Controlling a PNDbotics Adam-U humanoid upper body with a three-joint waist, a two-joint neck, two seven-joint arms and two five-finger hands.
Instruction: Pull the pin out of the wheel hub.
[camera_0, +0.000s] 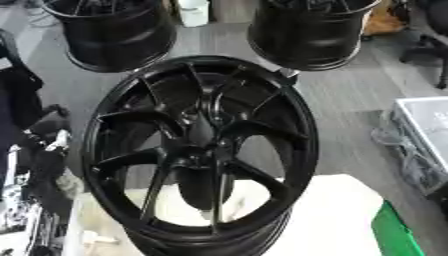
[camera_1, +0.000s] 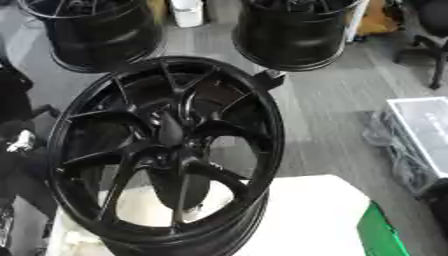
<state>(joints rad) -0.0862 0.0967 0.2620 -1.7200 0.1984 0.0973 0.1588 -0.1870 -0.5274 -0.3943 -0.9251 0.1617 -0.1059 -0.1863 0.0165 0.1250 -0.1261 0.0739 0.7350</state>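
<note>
Judging from the left eye view, the chief risk is that the pin is sought blind: no pin can be made out at the dark centre of the wheel hub (camera_0: 203, 150), so a reach could land on a spoke, and the wheel could be tipped or slid off its support. The hub is seen as a glossy black multi-spoke wheel, tilted with its face towards the camera, resting on a white padded worktop (camera_0: 337, 215) near the worktop's left front edge; a green object (camera_0: 395, 235) lies at the right front corner. The left hand is shown at the left edge, set partly open, and the right, out of view, is set wide open; whether they are holding anything cannot be told. Two more black wheels (camera_0: 118, 32) stand on the grey floor beyond. In the right eye view the same wheel is seen overhanging the worktop's left edge, which suggests that a sideways pull might unseat it. The centre, where spokes meet, is uniformly black and shiny, and a dark elongated shape (camera_1: 171, 131) there cannot be identified with confidence.
</note>
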